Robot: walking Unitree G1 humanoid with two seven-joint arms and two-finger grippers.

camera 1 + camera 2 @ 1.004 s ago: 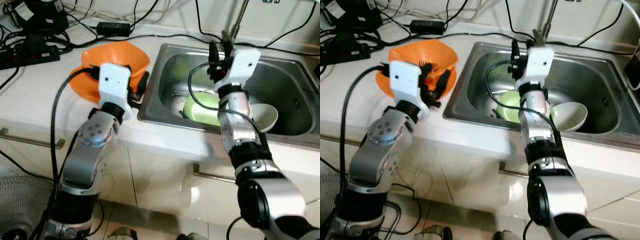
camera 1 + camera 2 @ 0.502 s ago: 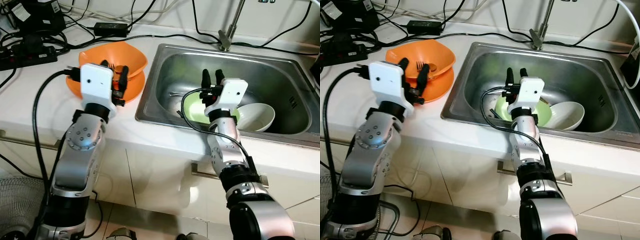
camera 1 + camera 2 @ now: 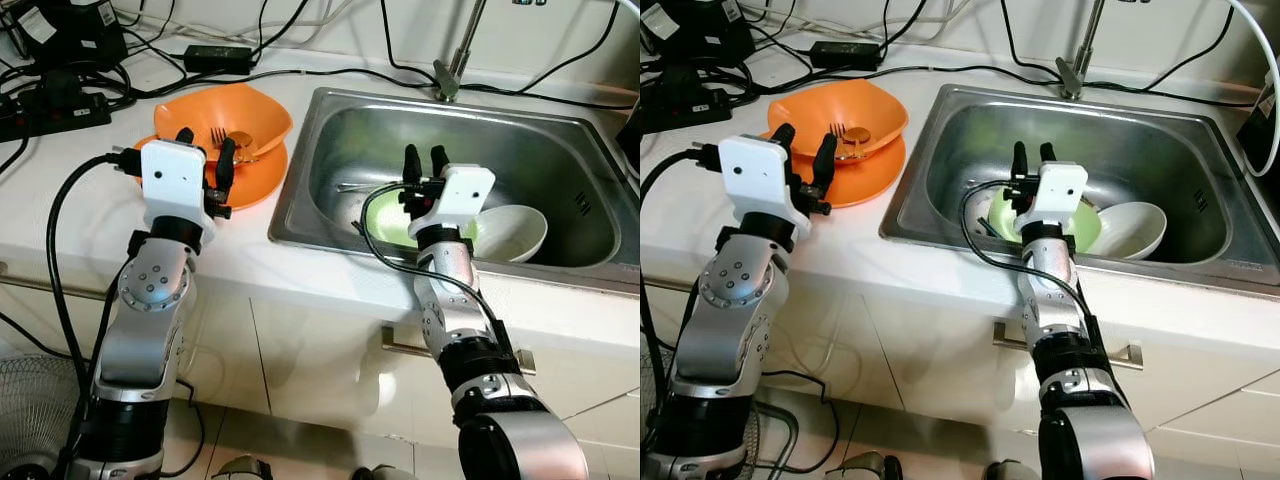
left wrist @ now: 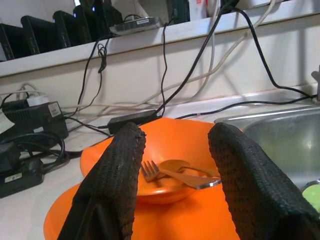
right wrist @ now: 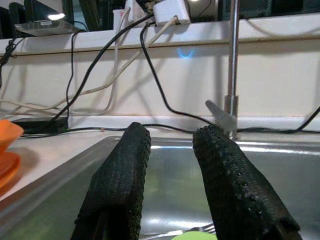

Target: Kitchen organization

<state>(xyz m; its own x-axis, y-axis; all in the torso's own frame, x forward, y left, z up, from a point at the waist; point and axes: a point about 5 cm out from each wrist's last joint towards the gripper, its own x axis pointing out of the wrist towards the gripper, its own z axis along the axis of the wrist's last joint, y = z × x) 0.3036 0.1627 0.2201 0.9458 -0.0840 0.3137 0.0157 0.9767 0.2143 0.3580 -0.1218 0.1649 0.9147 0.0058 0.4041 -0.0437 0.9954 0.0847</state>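
Note:
An orange bowl (image 3: pixel 245 118) holding a fork and spoon (image 4: pixel 175 172) sits on an orange plate (image 3: pixel 240 182) on the counter, left of the steel sink (image 3: pixel 330 140). My left gripper (image 3: pixel 203 157) hovers open just in front of the bowl, empty. In the sink lie a green plate (image 3: pixel 388 215) and a white bowl (image 3: pixel 515 230) to its right. Over the green plate, near the sink's front wall, my right gripper (image 3: pixel 423 164) is open and holds nothing.
A tap (image 3: pixel 455 55) rises behind the sink. Black cables, a power strip (image 3: pixel 55 105) and an adapter (image 3: pixel 215 57) crowd the back and left of the white counter (image 3: pixel 60 210). Cabinet handles (image 3: pixel 420 350) run below the counter edge. A fan (image 3: pixel 30 400) stands on the floor at left.
Both arms have moved, the right one down from a raised pose. The left gripper moved left, in front of the orange bowl; the right gripper dropped from near the tap to over the green plate.

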